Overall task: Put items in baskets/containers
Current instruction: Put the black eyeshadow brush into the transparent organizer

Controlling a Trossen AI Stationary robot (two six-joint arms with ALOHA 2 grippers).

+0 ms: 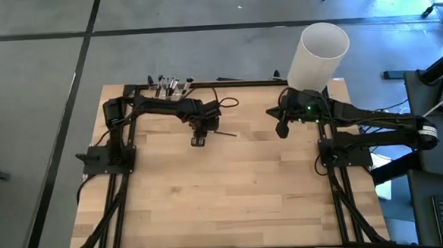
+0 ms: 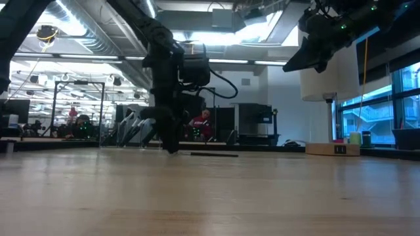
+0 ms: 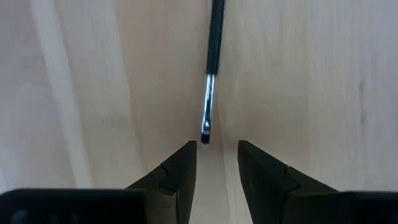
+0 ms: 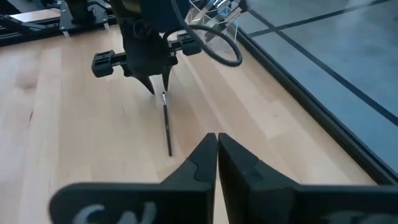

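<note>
One thin makeup brush (image 3: 211,68) with a dark handle and silver ferrule lies flat on the wooden table (image 1: 233,199); it also shows in the high view (image 1: 226,134) and the low view (image 2: 214,155). My left gripper (image 3: 216,149) points down at the table, open with a narrow gap. The brush's bristle tip (image 3: 204,137) lies just ahead of that gap, touching neither finger. The clear container (image 1: 169,86) with several brushes standing in it sits at the table's far edge. My right gripper (image 4: 216,144) is shut and hangs raised over the table's right part (image 1: 282,126).
A tall white cylinder (image 1: 318,54) stands at the far right corner, just behind the right arm. A dark cable (image 1: 224,103) loops beside the left wrist. Bare wood stretches across the table's near half. People sit in the room beyond (image 2: 203,124).
</note>
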